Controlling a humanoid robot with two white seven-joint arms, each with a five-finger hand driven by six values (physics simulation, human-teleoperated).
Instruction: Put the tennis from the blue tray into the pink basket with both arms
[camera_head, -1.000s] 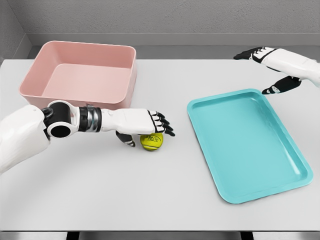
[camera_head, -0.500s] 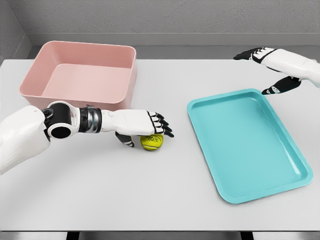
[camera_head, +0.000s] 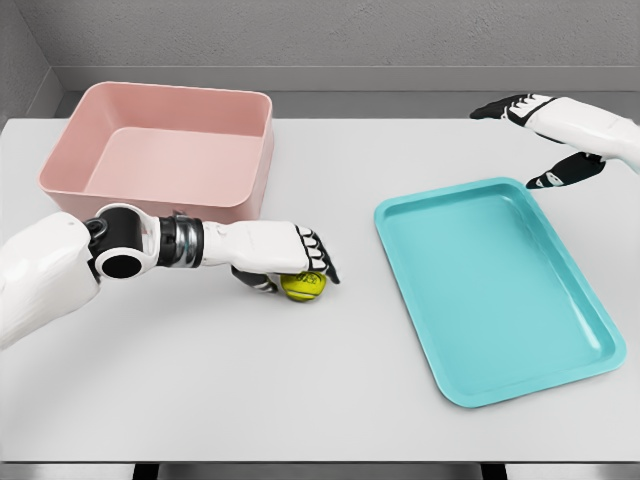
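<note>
A yellow-green tennis ball (camera_head: 304, 288) lies on the white table between the pink basket (camera_head: 168, 150) and the blue tray (camera_head: 497, 285). My left hand (camera_head: 290, 272) is over the ball, fingers curled down around its top and thumb against its left side; most of the ball is visible. The basket at the back left and the tray at the right both hold nothing. My right hand (camera_head: 540, 140) hovers beyond the tray's far right corner, fingers spread and holding nothing.
The white table (camera_head: 300, 380) ends at a front edge along the bottom of the view. A grey wall runs behind the basket. The left forearm stretches across the table in front of the basket.
The left hand has lowered onto the ball and its fingers have curled around it. The ball stays in place. The right hand has drifted slightly right.
</note>
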